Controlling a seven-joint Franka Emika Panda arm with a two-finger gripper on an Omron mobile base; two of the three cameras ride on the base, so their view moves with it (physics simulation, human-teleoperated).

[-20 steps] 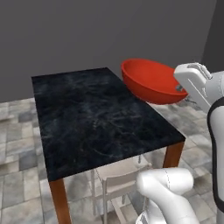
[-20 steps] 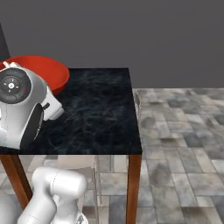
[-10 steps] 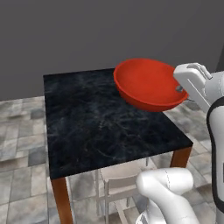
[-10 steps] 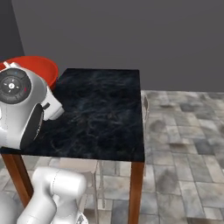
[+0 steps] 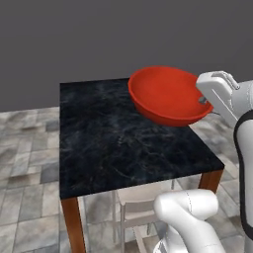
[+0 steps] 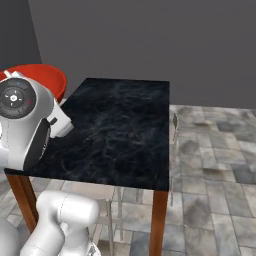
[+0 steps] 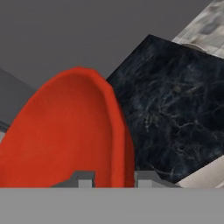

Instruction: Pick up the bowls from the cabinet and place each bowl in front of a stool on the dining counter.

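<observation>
The gripper (image 7: 113,178) pinches the red bowl (image 5: 168,95) by its rim. It hangs above the black marble bench (image 5: 118,143). A beige stool (image 5: 136,207) stands under the near edge.

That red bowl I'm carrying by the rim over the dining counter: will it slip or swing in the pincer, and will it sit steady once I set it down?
The red bowl looks matte, with no clear sign that it will slip. The pincer pinches only its rim, and the bowl hangs tilted, so it could pivot. It looks rigid and wide; on the dining counter it should probably settle without tipping.

Grey stone-tiled floor (image 6: 215,165), plain dark grey wall (image 5: 99,39)
</observation>
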